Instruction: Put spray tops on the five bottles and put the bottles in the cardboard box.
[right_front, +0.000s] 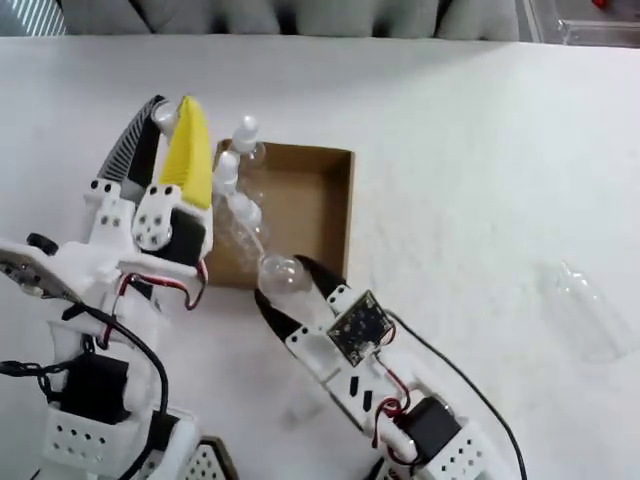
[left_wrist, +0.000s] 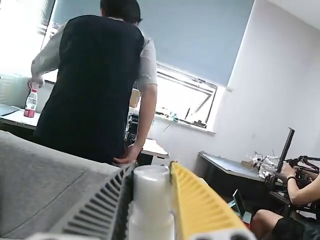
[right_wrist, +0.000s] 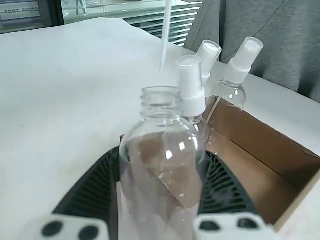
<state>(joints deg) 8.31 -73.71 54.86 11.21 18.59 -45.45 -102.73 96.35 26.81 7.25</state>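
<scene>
Gripping an open-necked bottle (right_wrist: 161, 150): right gripper (right_wrist: 160, 192), black fingers closed round the clear body on both sides. The bottle is upright with no top on its threaded neck. In the high view the right gripper (right_front: 280, 280) and the bottle (right_front: 280, 270) sit at the near edge of the cardboard box (right_front: 325, 205). Can't tell if the bottle's base rests on the table (right_front: 470, 150) or is lifted.

Left gripper (left_wrist: 151, 171): yellow finger and grey ribbed finger clamped on a white spray top (left_wrist: 150, 200), head pinched between them. In the high view the left gripper (right_front: 172, 108) holds the spray top (right_front: 165, 118) just beside the box, on the side nearer the left arm, apart from the right gripper. In the right wrist view a thin white dip tube (right_wrist: 165, 35) hangs with its lower end above the open neck, not touching it.

Three capped bottles (right_front: 240, 200) stand in a row along that same box wall, white tops up. One more clear bottle (right_front: 590, 310) lies on its side on the table, well apart from the box on the right arm's side. Its neck is too faint to tell whether it's capped.
</scene>
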